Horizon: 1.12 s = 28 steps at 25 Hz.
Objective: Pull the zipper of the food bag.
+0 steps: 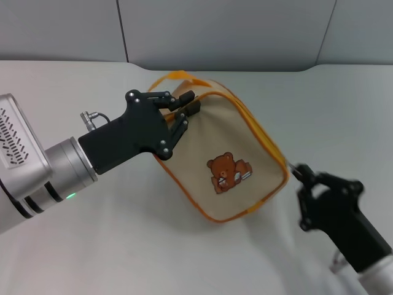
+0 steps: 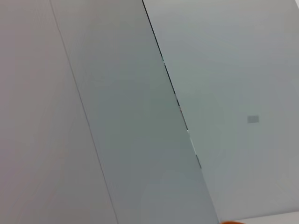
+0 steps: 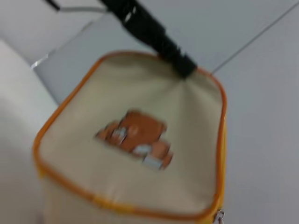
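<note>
The food bag [image 1: 227, 141] is a beige pouch with orange piping and a brown bear print, tilted so the bear panel faces up. My left gripper [image 1: 183, 110] is shut on the bag's upper-left corner, pinching the fabric beside the orange loop handle [image 1: 178, 77]. The zipper [image 1: 261, 132] runs as an orange line around the panel. Its silvery pull tab [image 1: 293, 166] sticks out at the bag's right corner, in the tips of my right gripper [image 1: 301, 174], which is shut on it. The right wrist view shows the bear panel [image 3: 135, 140], the left gripper's fingers [image 3: 175, 58] and the pull tab [image 3: 218, 215].
The bag rests on a white table [image 1: 110, 252] under both arms. Grey wall panels [image 1: 227, 31] stand behind it. The left wrist view shows only these wall panels [image 2: 140, 116].
</note>
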{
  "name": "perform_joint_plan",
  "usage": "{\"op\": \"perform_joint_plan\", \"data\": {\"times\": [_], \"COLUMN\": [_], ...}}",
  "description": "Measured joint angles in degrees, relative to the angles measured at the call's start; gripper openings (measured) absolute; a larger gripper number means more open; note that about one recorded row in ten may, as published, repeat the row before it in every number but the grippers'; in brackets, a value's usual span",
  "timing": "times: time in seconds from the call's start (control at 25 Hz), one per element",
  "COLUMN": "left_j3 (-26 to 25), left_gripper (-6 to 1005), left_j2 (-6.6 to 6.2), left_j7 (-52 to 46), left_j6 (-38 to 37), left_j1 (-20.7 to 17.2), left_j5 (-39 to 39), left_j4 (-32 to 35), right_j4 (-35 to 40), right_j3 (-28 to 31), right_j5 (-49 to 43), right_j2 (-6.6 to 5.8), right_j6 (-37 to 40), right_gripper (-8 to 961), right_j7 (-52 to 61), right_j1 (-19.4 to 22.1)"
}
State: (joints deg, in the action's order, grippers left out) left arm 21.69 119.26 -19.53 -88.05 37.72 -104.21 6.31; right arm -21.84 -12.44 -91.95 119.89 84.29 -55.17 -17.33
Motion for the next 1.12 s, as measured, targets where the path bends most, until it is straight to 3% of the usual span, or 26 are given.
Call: {"op": "perform_joint_plan", "data": {"times": [0.16, 0.4, 0.64, 0.76, 0.8, 0.84, 0.96, 1.04, 1.08, 1.12], "left_j3": [-0.1, -0.3, -2.4, -5.0, -6.4, -6.4, -7.2, -5.9, -2.1, -2.1], "left_gripper": [95, 46, 2, 26, 40, 57, 108, 142, 160, 177], "left_j2": [0.00, -0.05, -0.02, -0.10, -0.22, -0.22, -0.55, -0.82, -0.91, -0.91], "left_j7": [0.2, 0.8, 4.1, 7.1, 6.6, 6.6, 2.3, -3.7, -11.7, -11.7], "left_j6": [0.1, 0.3, -2.1, -4.7, -6.7, -6.7, -7.5, -7.9, -8.3, -8.3], "left_j1": [0.0, -1.3, -6.2, -9.0, -10.9, -10.9, -13.0, -14.3, -15.0, -15.0], "left_j5": [0.0, 0.1, 0.7, 0.7, 0.7, 0.7, 0.7, -0.1, -1.7, -1.7], "left_j4": [0.1, -0.5, -2.5, -4.2, -4.6, -4.6, -3.7, -0.7, 4.1, 4.1], "right_j4": [1.5, 1.0, 1.7, 6.7, 9.3, 9.3, 17.9, 25.5, 32.6, 32.6], "right_j3": [0.1, -0.2, 0.7, 1.0, 0.8, 0.8, -0.8, -3.3, -6.2, -6.2], "right_j5": [0.0, -0.4, -0.2, -0.3, -0.5, -0.5, -1.5, -3.9, -7.2, -7.2], "right_j2": [0.00, -0.01, -0.35, -0.59, -0.60, -0.60, -0.66, -0.67, -0.69, -0.69], "right_j6": [-0.3, 3.9, 11.3, 15.7, 16.3, 16.3, 16.7, 16.6, 16.7, 16.7], "right_gripper": [38, 71, 103, 191, 232, 274, 397, 480, 521, 558], "right_j7": [0.3, 3.7, 15.5, 35.2, 43.2, 43.2, 64.2, 79.0, 90.6, 90.6], "right_j1": [2.2, 1.9, 1.7, 0.8, 0.3, 0.3, -1.1, -2.0, -2.9, -2.9]}}
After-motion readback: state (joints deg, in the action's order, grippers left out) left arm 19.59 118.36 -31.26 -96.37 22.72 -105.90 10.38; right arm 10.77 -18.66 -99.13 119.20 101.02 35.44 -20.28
